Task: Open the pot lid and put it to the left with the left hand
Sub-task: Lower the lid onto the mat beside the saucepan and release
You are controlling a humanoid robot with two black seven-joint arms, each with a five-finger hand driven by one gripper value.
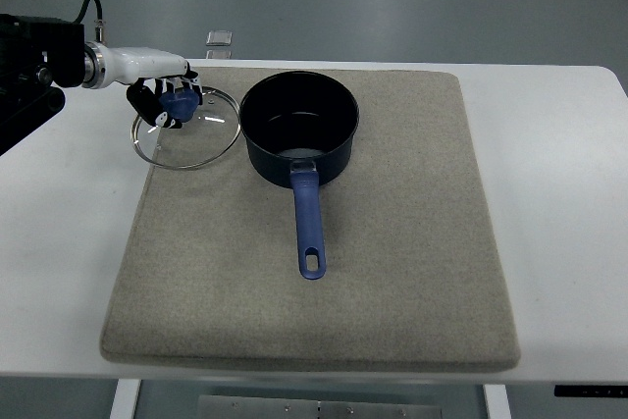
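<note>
A dark blue pot (pixel 299 127) stands uncovered on the grey mat (pixel 392 272), its blue handle (pixel 308 228) pointing toward the near edge. To its left a glass lid (pixel 201 139) with a metal rim lies partly on the mat's far left corner and partly on the white table. My left hand (pixel 167 100) reaches in from the left edge and has its fingers curled around the lid's blue knob (pixel 180 103). The lid looks flat or nearly flat on the surface. My right hand is out of view.
The white table (pixel 559 193) extends around the mat on all sides. A small grey object (pixel 220 38) sits at the table's far edge behind the lid. The floor shows beyond the table.
</note>
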